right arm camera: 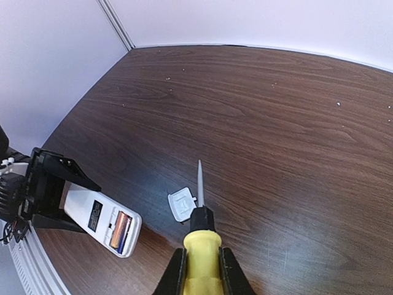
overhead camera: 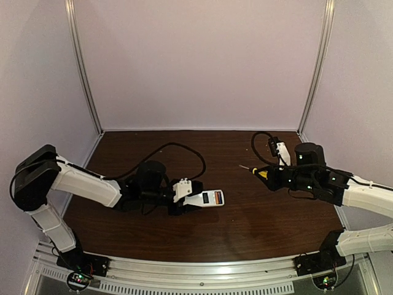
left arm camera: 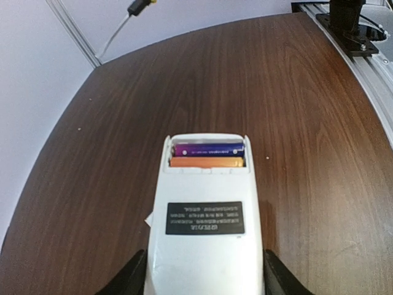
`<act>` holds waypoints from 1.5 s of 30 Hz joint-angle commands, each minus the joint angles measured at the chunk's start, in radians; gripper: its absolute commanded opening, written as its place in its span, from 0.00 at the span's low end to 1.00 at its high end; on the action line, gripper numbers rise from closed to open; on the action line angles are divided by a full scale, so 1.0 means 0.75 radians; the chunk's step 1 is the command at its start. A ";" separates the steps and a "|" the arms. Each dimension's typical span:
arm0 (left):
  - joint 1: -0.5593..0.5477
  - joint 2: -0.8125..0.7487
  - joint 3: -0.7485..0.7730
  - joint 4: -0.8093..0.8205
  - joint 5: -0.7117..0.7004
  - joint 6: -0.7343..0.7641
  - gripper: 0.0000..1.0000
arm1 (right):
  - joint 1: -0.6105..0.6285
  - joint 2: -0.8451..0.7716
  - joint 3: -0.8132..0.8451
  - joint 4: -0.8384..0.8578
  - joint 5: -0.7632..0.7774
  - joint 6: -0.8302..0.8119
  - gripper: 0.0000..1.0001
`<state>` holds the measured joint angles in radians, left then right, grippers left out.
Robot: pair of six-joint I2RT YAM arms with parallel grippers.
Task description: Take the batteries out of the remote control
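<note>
The white remote control [left arm camera: 206, 239] lies back side up between my left gripper's [left arm camera: 206, 279] black fingers [left arm camera: 130, 280], which are shut on its near end. Its battery bay is open at the far end. It holds two batteries side by side, a blue-purple one [left arm camera: 209, 149] and an orange one [left arm camera: 207, 163]. In the top view the remote [overhead camera: 207, 198] points right from the left gripper [overhead camera: 186, 201]. My right gripper [right arm camera: 201, 273] is shut on a yellow-handled screwdriver [right arm camera: 201, 243], held above the table to the right of the remote [right arm camera: 101, 218].
A small white square lid piece [right arm camera: 182, 203] lies on the dark wooden table [right arm camera: 295, 141] under the remote. A black cable [overhead camera: 184, 150] loops behind the left arm. White walls enclose the back and sides.
</note>
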<state>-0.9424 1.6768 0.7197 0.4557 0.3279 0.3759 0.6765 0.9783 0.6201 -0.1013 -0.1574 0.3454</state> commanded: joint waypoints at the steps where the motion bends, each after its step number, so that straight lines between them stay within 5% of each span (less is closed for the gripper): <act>1: -0.010 -0.106 0.079 -0.155 -0.119 0.121 0.12 | -0.010 -0.010 0.045 0.012 -0.008 -0.054 0.00; 6: -0.010 -0.196 0.158 -0.306 -0.212 0.173 0.00 | -0.011 -0.010 0.062 0.018 -0.023 -0.081 0.00; 16: 0.011 -0.434 0.171 -0.466 -0.475 0.220 0.00 | -0.014 0.005 0.047 0.072 -0.063 -0.099 0.00; 30: 0.152 -0.474 -0.004 -0.318 -0.294 0.606 0.00 | -0.014 0.054 0.110 0.035 -0.135 -0.185 0.00; 45: 0.154 -0.531 -0.050 -0.337 -0.217 0.534 0.00 | 0.017 0.179 0.272 -0.093 -0.283 -0.437 0.00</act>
<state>-0.8284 1.3052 0.6903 0.1547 0.1543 0.7765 0.6777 1.1149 0.7776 -0.1261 -0.3523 0.0959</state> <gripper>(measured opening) 0.567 0.163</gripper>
